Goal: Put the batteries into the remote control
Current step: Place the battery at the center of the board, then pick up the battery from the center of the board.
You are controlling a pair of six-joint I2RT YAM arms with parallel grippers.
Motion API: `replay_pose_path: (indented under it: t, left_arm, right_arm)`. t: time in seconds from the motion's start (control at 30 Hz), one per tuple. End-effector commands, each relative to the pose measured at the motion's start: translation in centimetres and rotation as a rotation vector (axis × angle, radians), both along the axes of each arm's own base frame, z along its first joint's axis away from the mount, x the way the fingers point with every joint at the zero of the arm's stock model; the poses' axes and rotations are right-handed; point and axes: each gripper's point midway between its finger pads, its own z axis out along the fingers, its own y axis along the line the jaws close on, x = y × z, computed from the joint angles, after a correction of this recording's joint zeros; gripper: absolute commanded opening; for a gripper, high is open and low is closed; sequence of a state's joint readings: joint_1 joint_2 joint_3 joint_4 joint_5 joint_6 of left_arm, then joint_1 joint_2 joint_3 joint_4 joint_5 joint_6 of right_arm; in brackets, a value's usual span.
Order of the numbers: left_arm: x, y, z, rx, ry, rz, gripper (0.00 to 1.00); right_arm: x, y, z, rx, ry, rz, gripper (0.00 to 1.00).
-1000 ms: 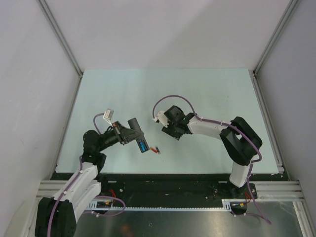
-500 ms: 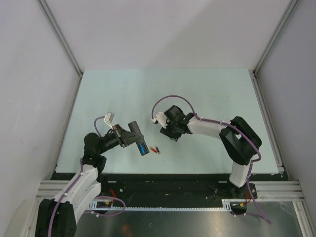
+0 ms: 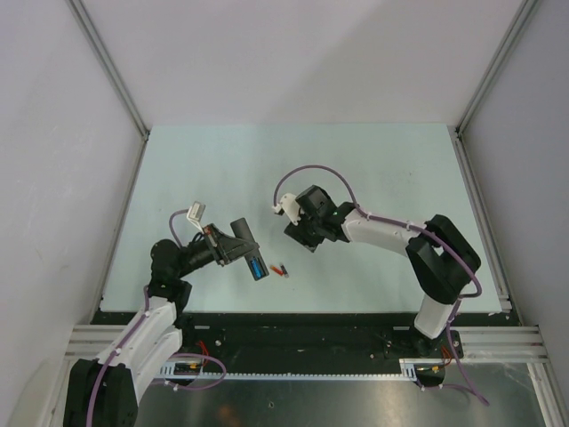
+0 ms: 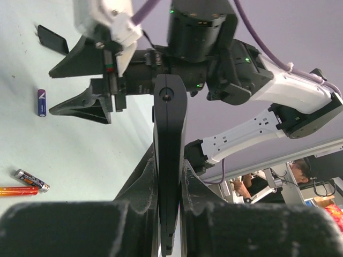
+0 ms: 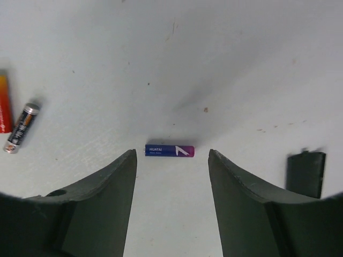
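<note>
**Loading at an early stage.** The remote control [image 4: 170,123] is pinched edgewise between the left jaws and held off the counter [image 5: 241,64]. The right jaws are spread astride a blue battery [image 5: 169,150], which lies flat on the counter and is not yet gripped. A red-orange battery [image 5: 4,110] and a dark battery [image 5: 21,127] lie nearby. A blue patch [image 3: 256,266] on the remote control may be a seated cell, but this cannot be confirmed. Most of the loading is judged outstanding.

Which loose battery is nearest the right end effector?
The blue battery, alone just ahead of the right end effector; the black-and-silver battery and orange battery lie farther off.
</note>
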State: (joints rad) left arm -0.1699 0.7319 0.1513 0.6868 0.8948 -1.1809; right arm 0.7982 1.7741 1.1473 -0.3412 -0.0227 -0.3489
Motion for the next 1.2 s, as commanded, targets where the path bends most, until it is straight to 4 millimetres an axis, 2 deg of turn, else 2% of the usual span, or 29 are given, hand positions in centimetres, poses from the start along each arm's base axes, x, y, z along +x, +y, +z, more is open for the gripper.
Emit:
replay_pose_path:
  t: [0.0,0.1,0.17,0.23,0.27,0.3,0.33,0.37,0.4,0.43,0.47,0.57,0.67,0.7,0.77,0.8,0.87,0.93,0.97,1.17]
  left_arm:
    - [-0.4,-0.1,0.9,-0.012,-0.046,-0.010,0.00]
    - [-0.4,0.0,0.7,-0.014,-0.043,-0.007,0.00]
    - [-0.6,-0.1,0.8,-0.016,-0.045,-0.010,0.00]
    - [-0.6,0.0,0.8,-0.018,-0.044,-0.011,0.00]
    - [-0.6,0.0,0.7,-0.017,-0.041,-0.010,0.00]
    - [-0.6,0.0,0.7,-0.019,-0.042,-0.008,0.00]
    - [-0.6,0.0,0.6,-0.019,-0.036,-0.006,0.00]
    - [-0.6,0.0,0.6,-0.020,-0.035,-0.005,0.00]
    - [-0.5,0.0,0.6,-0.020,-0.035,-0.003,0.00]
    - [-0.5,0.0,0.5,-0.019,-0.032,-0.003,0.00]
    - [-0.5,0.0,0.5,-0.020,-0.029,-0.003,0.00]
    - [-0.5,0.0,0.6,-0.023,-0.029,-0.001,0.00]
    - [-0.6,0.0,0.6,-0.025,-0.025,-0.001,0.00]
    - [-0.6,0.0,0.5,-0.024,-0.024,-0.001,0.00]
    - [-0.5,0.1,0.3,-0.024,-0.018,0.005,0.00]
    - [-0.5,0.1,0.2,-0.024,-0.013,0.007,0.00]
    - [-0.5,0.1,0.1,-0.023,-0.013,0.010,0.00]
    - [-0.5,0.1,-0.1,-0.024,-0.006,0.011,0.00]
    - [-0.5,0.1,0.0,-0.024,-0.009,0.010,0.00]
    - [-0.7,0.1,-0.1,-0.025,-0.006,0.003,0.00]
  right_arm:
    - [0.7,1.4,3.5,0.078,-0.082,-0.010,0.62]
    - [0.9,0.5,2.5,0.029,-0.081,-0.048,0.63]
    - [1.8,0.3,3.2,0.055,-0.107,-0.116,0.63]
    - [3.7,-0.7,4.5,0.115,-0.143,-0.304,0.67]
    - [4.6,-0.8,6.4,0.185,-0.176,-0.376,0.67]
    - [5.6,-1.8,7.5,0.212,-0.215,-0.486,0.67]
    - [6.1,-1.8,8.5,0.340,-0.179,-0.668,0.67]
    - [6.7,-2.8,9.5,0.407,-0.165,-0.767,0.67]
    - [6.5,-2.4,9.7,0.485,-0.091,-0.833,0.67]
    - [6.5,-2.3,9.7,0.583,-0.009,-0.976,0.67]
    - [6.2,-3.3,9.1,0.590,0.041,-1.076,0.67]
    - [4.9,-3.8,7.3,0.596,0.146,-1.281,0.70]
    - [3.6,-3.8,6.3,0.554,0.107,-1.388,0.70]
    - [3.2,-2.9,6.9,0.558,0.065,-1.393,0.69]
    - [2.4,-2.8,5.7,0.485,0.048,-1.414,0.68]
    - [2.3,-2.1,5.9,0.493,0.039,-1.435,0.65]
    - [1.6,-2.1,3.9,0.407,0.043,-1.453,0.64]
    - [1.3,-1.7,3.2,0.389,0.057,-1.488,0.59]
    - [0.8,-2.1,1.8,0.328,0.057,-1.502,0.58]
    - [0.4,-1.6,0.4,0.286,0.069,-1.508,0.55]
